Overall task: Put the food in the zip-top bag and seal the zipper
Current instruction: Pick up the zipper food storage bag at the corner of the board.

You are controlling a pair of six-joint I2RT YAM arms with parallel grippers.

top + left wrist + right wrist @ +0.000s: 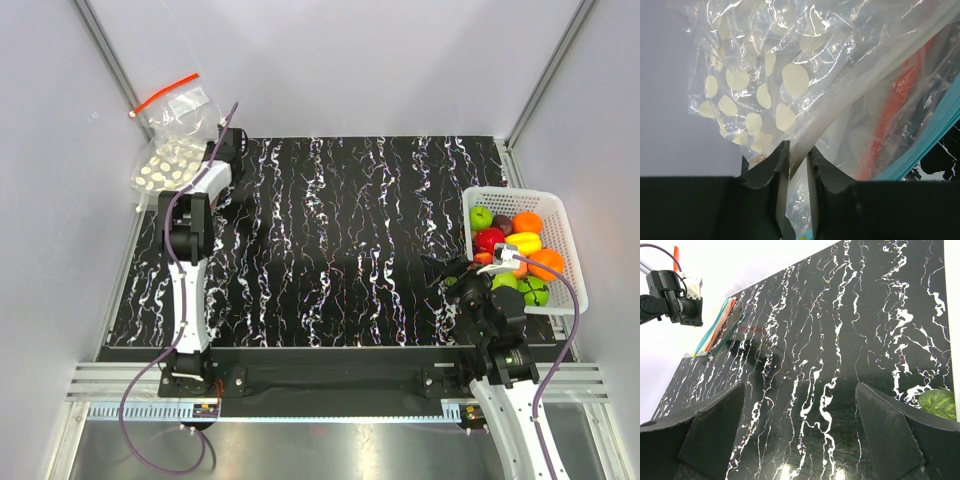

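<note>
My left fingers point(784, 162) are drawn close together on a fold of clear film at the lower edge of the transparent soft plastic bag printed with white round dots point(765, 92). From the left wrist the film fills the narrow slot between them. A pale thicker band runs up and to the right from that fold. I cannot tell whether it is the bag's press-seal strip. Behind the film a red strip point(885, 130) and a teal strip point(937, 132) show only as blurs.

From above, the dotted bag lies just off the far left corner of the black white-veined tabletop point(340, 240). Beyond it lies a clear undotted bag with a bright red strip point(172, 98). My left wrist hides the fingers themselves in that view.

My right fingers point(715, 430) stand wide apart with nothing between them, above bare tabletop. A green leaf point(940, 402) is cut off at that view's right edge.

The glossy plastic toy fruits and vegetables point(524, 241) sit heaped in a white lattice basket point(512, 196) at the tabletop's right edge, well apart from the bags. My right arm covers the basket's near left corner and some of the pieces.
</note>
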